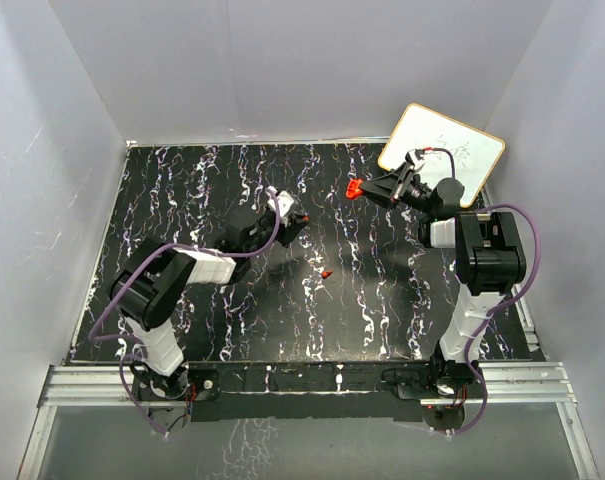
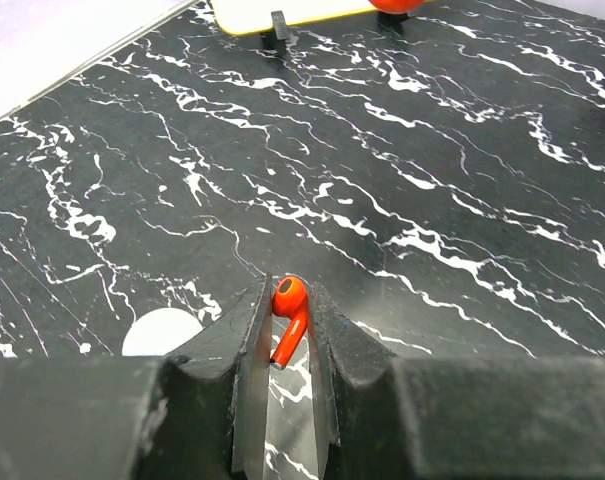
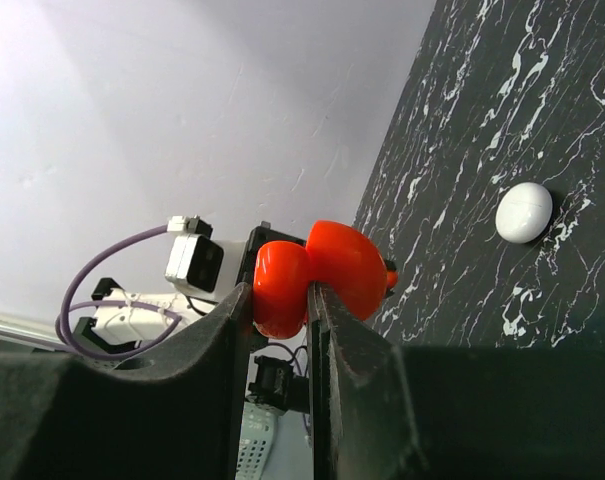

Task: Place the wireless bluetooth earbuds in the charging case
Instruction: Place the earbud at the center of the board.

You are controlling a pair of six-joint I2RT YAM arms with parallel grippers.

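The wireless bluetooth earbuds, two tiny bright red plastic bud-shaped pieces, are both outside the charging case, so no insertion is done yet. One earbud [image 2: 290, 300] is pinched between the nearly closed jaws of the left gripper [image 1: 300, 217], head up and stem down, above the black white-veined marble-pattern tabletop [image 1: 212, 180]. The other earbud [image 1: 326, 272] lies loose on the tabletop near its middle, at about 5 o'clock from the left gripper.

The charging case [image 3: 322, 270], a small glossy bright red plastic puck, is clamped in the right gripper [image 3: 280, 300], whose jaws are narrowly apart with the case filling the gap. It is lifted off the table, at about 2 o'clock from the left gripper. It shows as two rounded lobes, perhaps an opened lid; I cannot tell for sure.

Left to do, as I judge it: seat the held earbud, then fetch and seat the loose one.

Between the two grippers the tabletop is bare. The white yellow-rimmed board [image 1: 444, 148] sits close at 1 o'clock of the case, with white walls just beyond. A small white egg-shaped object [image 3: 524, 212] rests on the tabletop.
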